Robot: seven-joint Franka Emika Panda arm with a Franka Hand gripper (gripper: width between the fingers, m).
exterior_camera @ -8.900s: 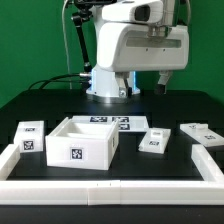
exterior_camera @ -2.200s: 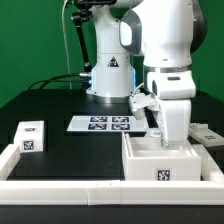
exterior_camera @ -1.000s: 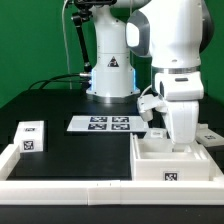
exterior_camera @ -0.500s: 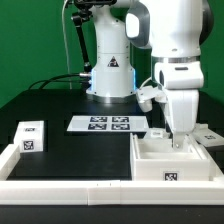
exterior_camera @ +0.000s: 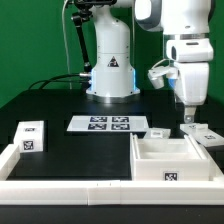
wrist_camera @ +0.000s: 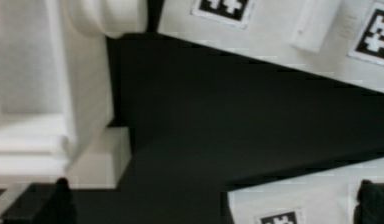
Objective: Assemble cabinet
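Hovering above the far right rim of the cabinet (exterior_camera: 165,160), the pincer (exterior_camera: 187,116) hangs clear and touches nothing. In the wrist view both dark fingertips (wrist_camera: 36,203) stand wide apart with only bare black tabletop (exterior_camera: 80,150) and a tagged white block showing between them, so it is empty-handed.

The cabinet sits open side up in the near corner at the exterior view's right. It looks pressed against the low border wall (exterior_camera: 60,190), probably so the wall braces it when parts are pushed in. An inner divider shows, and the compartments look empty.

Loose tagged parts:
- left block (exterior_camera: 30,137), near the wall at the exterior view's left
- middle block (exterior_camera: 158,131), just beyond the cabinet
- right-hand block (exterior_camera: 205,135), far right, almost under the pincer

The marker board (exterior_camera: 108,124) lies mid-tabletop.

Judgement: a block pickup comes next, and the right-hand block is the closest reach.
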